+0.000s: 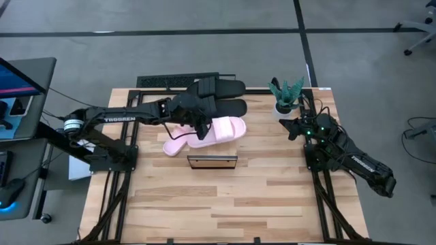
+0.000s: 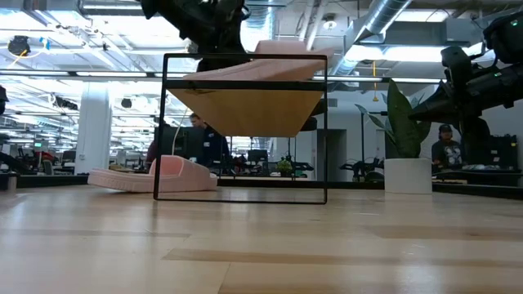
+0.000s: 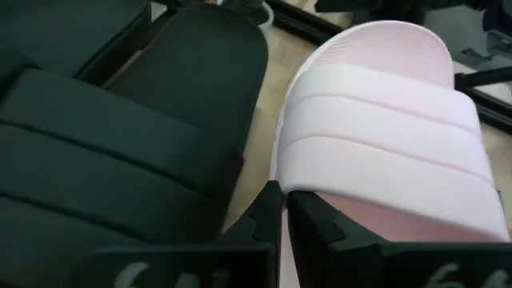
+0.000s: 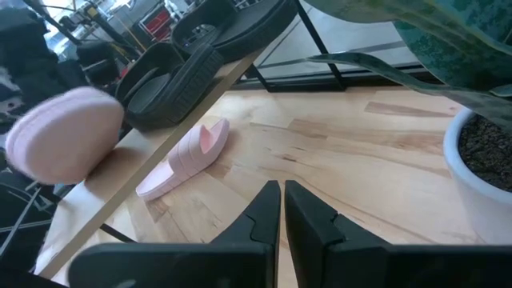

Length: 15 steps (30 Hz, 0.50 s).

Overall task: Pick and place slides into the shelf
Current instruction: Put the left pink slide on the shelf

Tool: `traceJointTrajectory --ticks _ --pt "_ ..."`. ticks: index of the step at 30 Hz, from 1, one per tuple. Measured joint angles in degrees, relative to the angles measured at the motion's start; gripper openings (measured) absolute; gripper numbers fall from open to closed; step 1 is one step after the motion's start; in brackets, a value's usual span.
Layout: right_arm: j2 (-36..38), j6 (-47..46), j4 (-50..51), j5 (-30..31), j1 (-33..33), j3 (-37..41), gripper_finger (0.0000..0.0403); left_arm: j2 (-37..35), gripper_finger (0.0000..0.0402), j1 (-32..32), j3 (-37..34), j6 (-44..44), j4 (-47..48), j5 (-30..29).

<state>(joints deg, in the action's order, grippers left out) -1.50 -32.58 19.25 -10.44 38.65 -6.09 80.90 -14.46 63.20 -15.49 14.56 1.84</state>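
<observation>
The left gripper (image 1: pixel 202 126) reaches over the shelf (image 1: pixel 212 162) near the middle of the tabletop (image 1: pixel 225 204). In the left wrist view its jaws are nearly together, pinched on the edge of a pink slide (image 3: pixel 384 136) held just above the shelf's plank top. Just beside that slide, two black slides (image 1: pixel 221 96) rest side by side on the shelf, toward the far edge of the tabletop. The second pink slide (image 1: pixel 178 141) lies on the tabletop, partly under the left arm; the low view shows it on the wood beside the shelf's dark frame (image 2: pixel 245 129). The right gripper (image 1: pixel 291 128) waits at the right side of the tabletop, near a potted plant (image 1: pixel 286 95), with its jaws drawn narrow and holding nothing. People sit in the room behind the tabletop.
</observation>
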Motion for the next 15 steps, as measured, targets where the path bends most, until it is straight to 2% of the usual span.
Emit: traceJointTrajectory --ticks 15 --pt "0.0 0.0 0.0 0.0 0.0 0.0 0.0013 0.7 0.0 -3.8 0.0 2.6 -1.7 3.9"
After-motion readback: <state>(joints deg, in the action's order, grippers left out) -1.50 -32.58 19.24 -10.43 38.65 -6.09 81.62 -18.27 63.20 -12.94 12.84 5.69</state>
